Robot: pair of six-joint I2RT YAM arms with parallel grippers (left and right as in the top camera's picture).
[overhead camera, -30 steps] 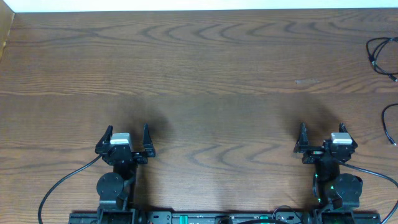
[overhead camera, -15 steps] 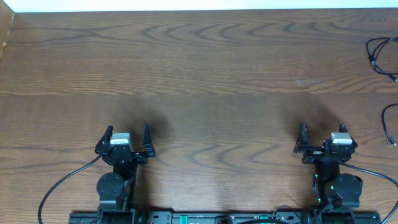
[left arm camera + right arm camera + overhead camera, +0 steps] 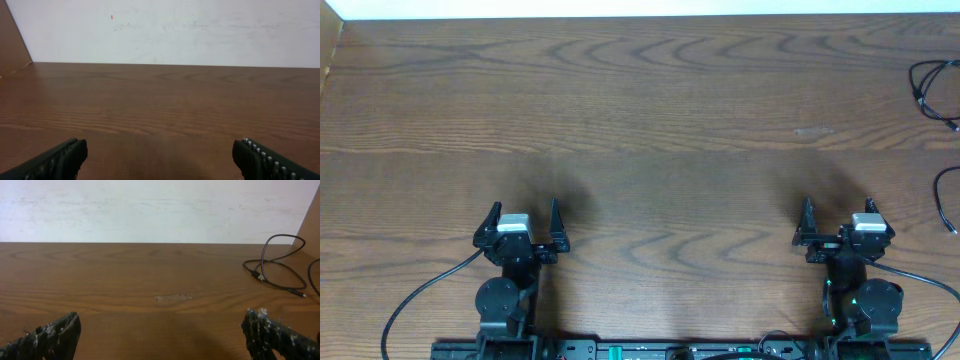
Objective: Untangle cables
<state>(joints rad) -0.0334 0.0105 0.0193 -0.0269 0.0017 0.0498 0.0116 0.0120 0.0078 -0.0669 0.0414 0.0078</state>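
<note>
I see both arms parked at the near edge of the surface (image 3: 650, 120), each with a thick black cord (image 3: 415, 295) looping off its wrist.

Left pincer (image 3: 526, 203): fingers spread wide, nothing between them. Its wrist camera shows only bare brown wood between the two dark fingertips (image 3: 75, 150).

Right pincer (image 3: 838, 203): also wide open and not gripping anything. In its own camera the fingertips (image 3: 62, 327) look speckled with pale flecks.

A faint pale scuff (image 3: 812, 131) sits on the wood ahead of the right pincer, between it and the far edge.

The cables (image 3: 919, 98) lie at the far right of the surface, well apart from both pincers. One thin black cord forms a loose loop running off the right edge. Its small plug end (image 3: 258, 275) rests flat on the wood in the right wrist view. A second thin black arc (image 3: 939, 195) lies nearer, also cut off by the right edge. I cannot tell whether the two are crossed or joined out of view.

A white wall (image 3: 200, 30) stands beyond the far edge.
</note>
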